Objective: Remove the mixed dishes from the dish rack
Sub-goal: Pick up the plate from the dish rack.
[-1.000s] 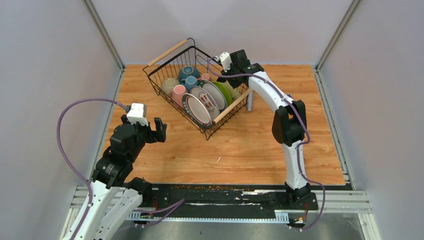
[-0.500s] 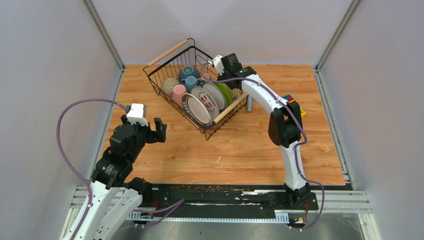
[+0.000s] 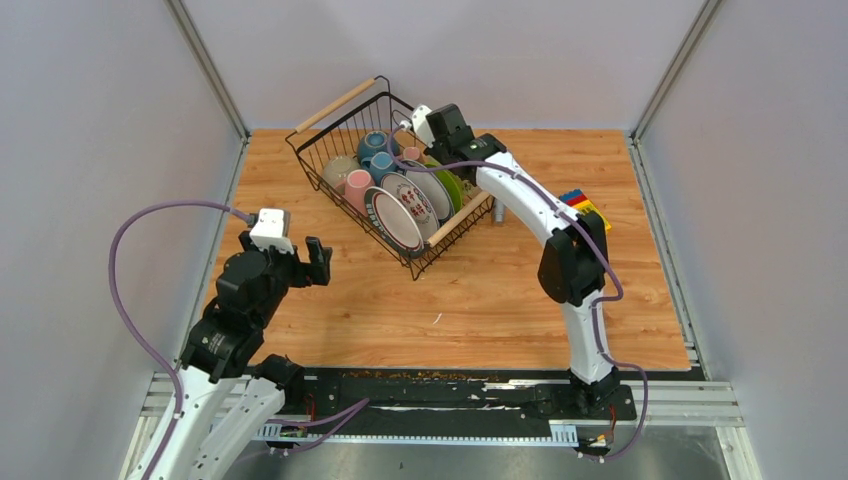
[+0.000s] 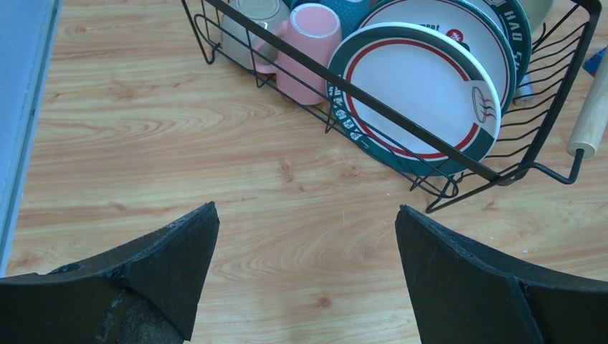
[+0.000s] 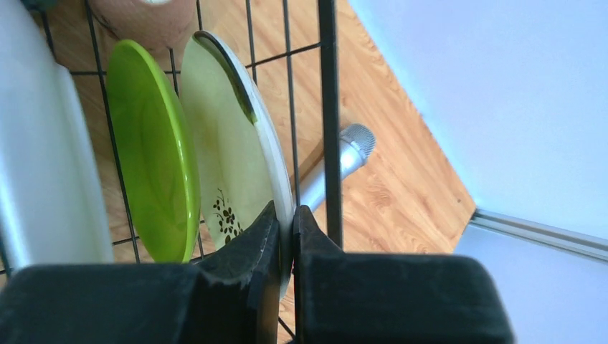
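Wooden table (image 3: 480, 290), right pincer (image 5: 285, 233) clamped on rim of cream plate (image 5: 229, 158) inside dish rack (image 3: 338, 105), left pincer (image 4: 305, 211) wide.

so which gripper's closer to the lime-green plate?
Right. The right gripper reaches into the dish rack, clamped on the pale floral plate standing next to the lime-green plate. The left gripper is open over the table, outside the rack's near side.

One camera looks down from behind; both wrist cameras face the dish rack (image 3: 337, 105).
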Controlling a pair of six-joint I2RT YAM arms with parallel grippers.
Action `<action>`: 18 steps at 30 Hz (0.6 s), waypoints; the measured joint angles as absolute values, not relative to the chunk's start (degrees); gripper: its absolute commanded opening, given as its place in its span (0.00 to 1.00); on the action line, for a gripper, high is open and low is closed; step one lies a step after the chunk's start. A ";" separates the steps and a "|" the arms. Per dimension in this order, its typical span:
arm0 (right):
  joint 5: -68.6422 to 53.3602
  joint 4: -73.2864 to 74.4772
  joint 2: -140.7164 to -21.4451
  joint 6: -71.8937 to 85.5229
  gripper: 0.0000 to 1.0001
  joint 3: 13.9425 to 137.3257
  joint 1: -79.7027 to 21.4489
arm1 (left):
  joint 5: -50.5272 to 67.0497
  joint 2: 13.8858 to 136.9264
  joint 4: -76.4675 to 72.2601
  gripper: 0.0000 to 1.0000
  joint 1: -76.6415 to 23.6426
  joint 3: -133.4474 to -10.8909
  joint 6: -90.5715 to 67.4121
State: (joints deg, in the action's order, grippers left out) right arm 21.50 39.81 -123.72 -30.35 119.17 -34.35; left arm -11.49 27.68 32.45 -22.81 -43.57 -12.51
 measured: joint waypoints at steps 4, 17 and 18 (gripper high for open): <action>22.72 39.77 -120.18 -30.30 0.00 119.15 -36.12 | -11.42 27.20 32.45 1.00 -22.81 -43.57 -12.51; 30.94 39.55 -107.26 -23.38 0.00 111.22 -39.64 | -6.39 26.20 32.34 1.00 -22.81 -43.57 -12.05; 31.40 39.62 -105.82 -22.26 0.00 110.13 -39.77 | -6.00 26.11 32.34 1.00 -22.81 -43.57 -12.03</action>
